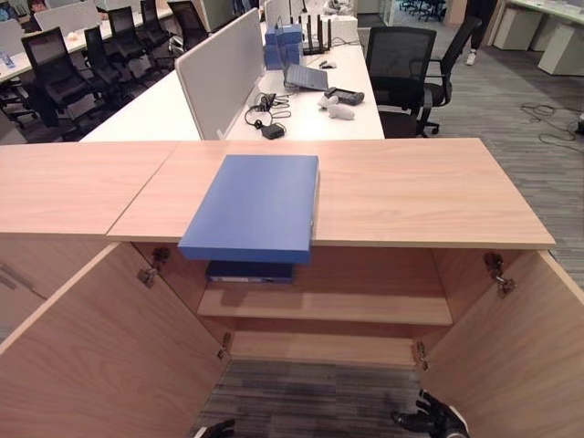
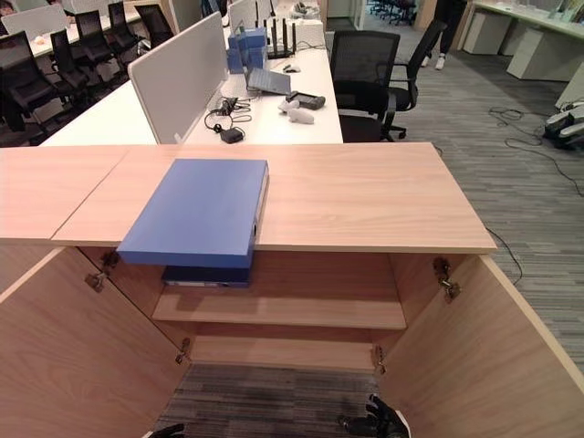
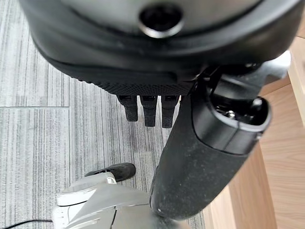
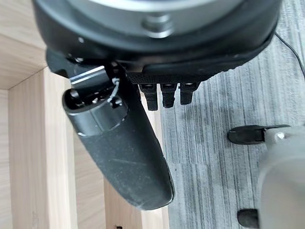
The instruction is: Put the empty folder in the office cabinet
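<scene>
The cabinet (image 1: pixel 365 196) is filling mid-frame, both doors standing open. The folder (image 1: pixel 254 205) is lying flat on its top, left of centre, overhanging the front edge, well above both hands. The right hand (image 1: pixel 436 417) and left hand (image 1: pixel 217 429) are hanging at the bottom edge, fingers (image 4: pixel 164 95) relaxed, holding nothing.

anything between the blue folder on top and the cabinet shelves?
Nothing visible blocks it. Both doors are open, and the flat blue folder overhangs the wooden cabinet top's front edge. A darker blue folder already lies on the upper shelf's left part; the rest is free.
</scene>
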